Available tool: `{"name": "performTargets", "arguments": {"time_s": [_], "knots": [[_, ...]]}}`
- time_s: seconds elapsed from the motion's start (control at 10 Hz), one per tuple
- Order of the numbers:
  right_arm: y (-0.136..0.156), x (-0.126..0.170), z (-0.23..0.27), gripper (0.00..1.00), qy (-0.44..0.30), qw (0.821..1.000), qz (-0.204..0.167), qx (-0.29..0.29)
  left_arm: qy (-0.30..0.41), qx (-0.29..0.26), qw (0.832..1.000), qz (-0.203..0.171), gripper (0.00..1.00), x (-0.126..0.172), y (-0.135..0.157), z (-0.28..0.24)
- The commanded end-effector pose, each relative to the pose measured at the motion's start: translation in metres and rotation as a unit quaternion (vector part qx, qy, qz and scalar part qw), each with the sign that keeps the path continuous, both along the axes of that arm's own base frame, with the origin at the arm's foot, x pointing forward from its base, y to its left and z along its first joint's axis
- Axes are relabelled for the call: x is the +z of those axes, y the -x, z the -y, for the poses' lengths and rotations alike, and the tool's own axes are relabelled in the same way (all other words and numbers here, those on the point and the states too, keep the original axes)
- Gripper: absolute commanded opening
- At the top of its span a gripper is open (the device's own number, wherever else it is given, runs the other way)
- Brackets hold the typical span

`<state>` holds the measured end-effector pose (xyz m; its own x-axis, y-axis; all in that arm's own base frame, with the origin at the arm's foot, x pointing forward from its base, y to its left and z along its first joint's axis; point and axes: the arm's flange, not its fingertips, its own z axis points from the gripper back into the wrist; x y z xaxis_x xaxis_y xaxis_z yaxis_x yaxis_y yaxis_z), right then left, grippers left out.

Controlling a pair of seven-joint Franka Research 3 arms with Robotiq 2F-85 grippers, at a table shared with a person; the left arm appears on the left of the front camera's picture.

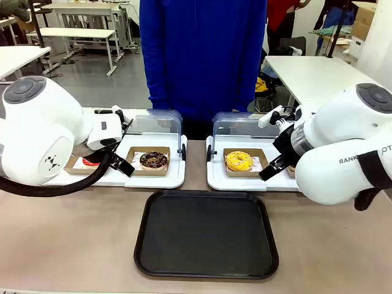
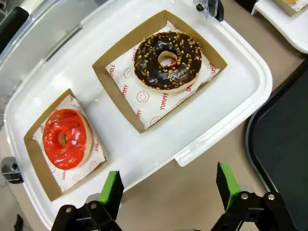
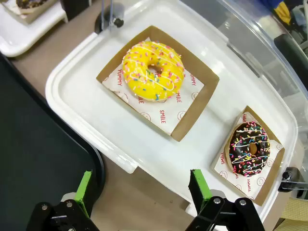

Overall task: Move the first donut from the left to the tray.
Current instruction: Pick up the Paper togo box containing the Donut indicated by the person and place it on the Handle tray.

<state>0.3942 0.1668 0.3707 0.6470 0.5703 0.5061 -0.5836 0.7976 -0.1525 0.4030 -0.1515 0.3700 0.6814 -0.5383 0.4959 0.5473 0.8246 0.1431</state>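
The red-glazed donut [image 2: 66, 138] lies in its brown cardboard holder at the left end of a white tray [image 2: 144, 149]; in the front view only a sliver of this red donut [image 1: 90, 162] shows behind my left arm. My left gripper [image 2: 169, 187] hovers open above the white tray's near edge, to the right of the donut and holding nothing. The black tray [image 1: 206, 233] sits bare in the middle of the table; its corner is the black tray [image 2: 284, 139] in the left wrist view. My right gripper [image 3: 141, 188] hangs open and holds nothing.
A chocolate donut with nuts [image 2: 167, 60] shares the left white tray. The right white tray [image 3: 96, 115] holds a yellow donut [image 3: 153, 71] and a chocolate sprinkle donut [image 3: 249, 148]. Clear lids [image 1: 156, 122] stand open behind. A person in blue [image 1: 202, 55] stands at the far side.
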Motion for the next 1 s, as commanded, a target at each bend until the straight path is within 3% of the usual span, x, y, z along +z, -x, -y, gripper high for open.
{"name": "performTargets", "arguments": {"time_s": [0.0,0.9], "knots": [[0.0,0.0,0.0,1.0,0.0,1.0,0.0,0.0,0.0,0.0,1.0,0.0,1.0,0.0002,0.0,0.0],[0.0,0.0,0.0,1.0,0.0,1.0,0.0,0.0,0.0,0.0,1.0,0.0,1.0,0.0002,0.0,0.0]]}}
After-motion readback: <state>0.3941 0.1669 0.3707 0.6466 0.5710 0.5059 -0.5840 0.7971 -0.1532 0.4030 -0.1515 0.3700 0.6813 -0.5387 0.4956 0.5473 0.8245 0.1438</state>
